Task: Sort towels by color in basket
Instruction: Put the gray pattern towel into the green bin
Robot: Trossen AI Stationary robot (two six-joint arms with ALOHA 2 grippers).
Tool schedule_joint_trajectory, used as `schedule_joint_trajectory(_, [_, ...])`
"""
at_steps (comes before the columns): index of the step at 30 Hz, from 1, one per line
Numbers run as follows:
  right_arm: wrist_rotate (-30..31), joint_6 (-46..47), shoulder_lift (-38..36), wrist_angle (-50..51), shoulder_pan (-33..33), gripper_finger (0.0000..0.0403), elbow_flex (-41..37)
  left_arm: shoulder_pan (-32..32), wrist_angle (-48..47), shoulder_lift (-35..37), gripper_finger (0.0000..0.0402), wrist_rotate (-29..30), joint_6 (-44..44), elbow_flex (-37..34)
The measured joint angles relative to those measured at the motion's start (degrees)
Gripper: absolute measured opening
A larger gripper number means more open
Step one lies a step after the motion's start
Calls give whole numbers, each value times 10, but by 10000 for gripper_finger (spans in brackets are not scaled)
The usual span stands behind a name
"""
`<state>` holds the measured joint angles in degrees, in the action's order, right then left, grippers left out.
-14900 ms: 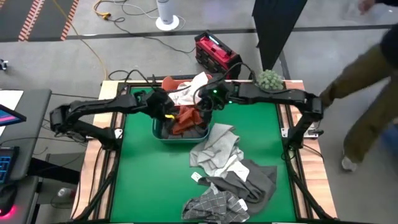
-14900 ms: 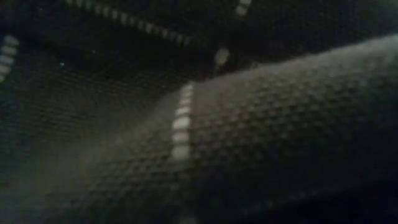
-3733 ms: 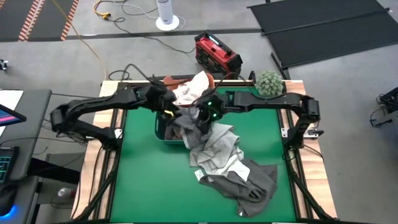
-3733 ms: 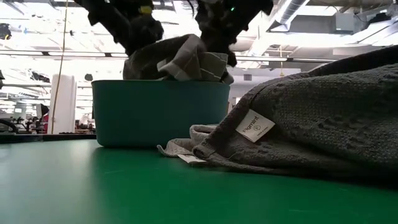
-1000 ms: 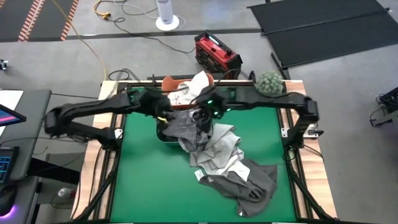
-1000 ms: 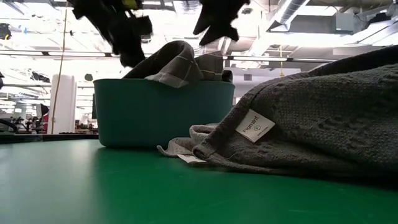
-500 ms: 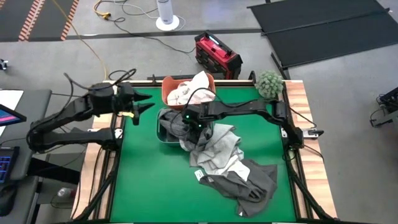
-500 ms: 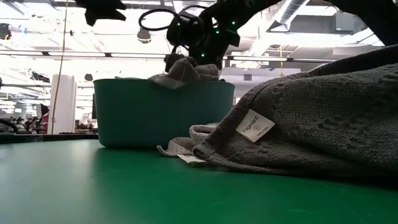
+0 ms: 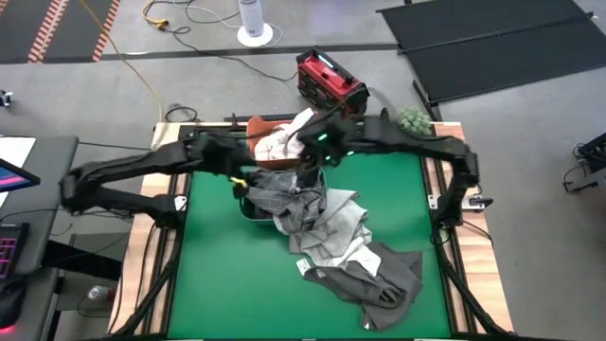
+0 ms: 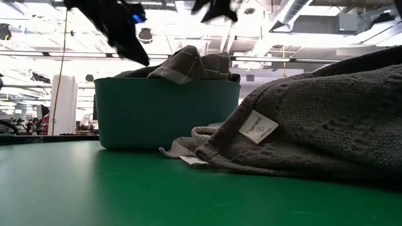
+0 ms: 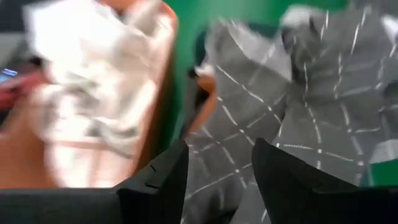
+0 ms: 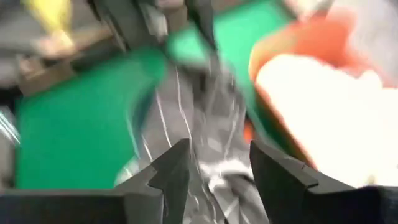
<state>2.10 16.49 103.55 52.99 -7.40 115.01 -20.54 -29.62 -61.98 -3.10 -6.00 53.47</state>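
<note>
The dark grey towel (image 10: 326, 119) lies nearest on the green mat (image 9: 227, 275). Beyond, the checked towel (image 9: 284, 197) drapes over the teal tub (image 10: 164, 113). Both the left gripper (image 9: 237, 171) and right gripper (image 9: 308, 173) hover above, fingers apart, empty. Tuck the overhanging cloth inside before fetching the next.

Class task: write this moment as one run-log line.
left pincer: open, above checked towel | right pincer: open, above teal tub | loose towels: on mat

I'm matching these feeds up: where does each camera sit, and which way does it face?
High: overhead, looking down on the green table and both arms.
Low: at tabletop height, facing the teal plastic tub; both arms enter from above.
Left wrist: looks past its own open jaws at the grey-checked cloth towel.
Right wrist: the same towel past its open jaws.
All four share that towel.
</note>
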Motion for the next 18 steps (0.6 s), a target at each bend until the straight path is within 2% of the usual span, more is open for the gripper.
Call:
schedule_joint_trajectory(6, [80,20,-66,3,20,193,60,3,22,-150,167,-15,-19,0])
schedule_joint_trajectory(10, [125,21,-85,28,33,193,62,5,23,-205,167,-43,-28,0])
schedule_joint_trajectory(13, [129,26,-75,62,36,193,62,8,32,-198,167,-57,-32,0])
schedule_joint_trajectory(18, [106,7,-13,77,35,193,62,5,47,-112,167,-47,-26,0])
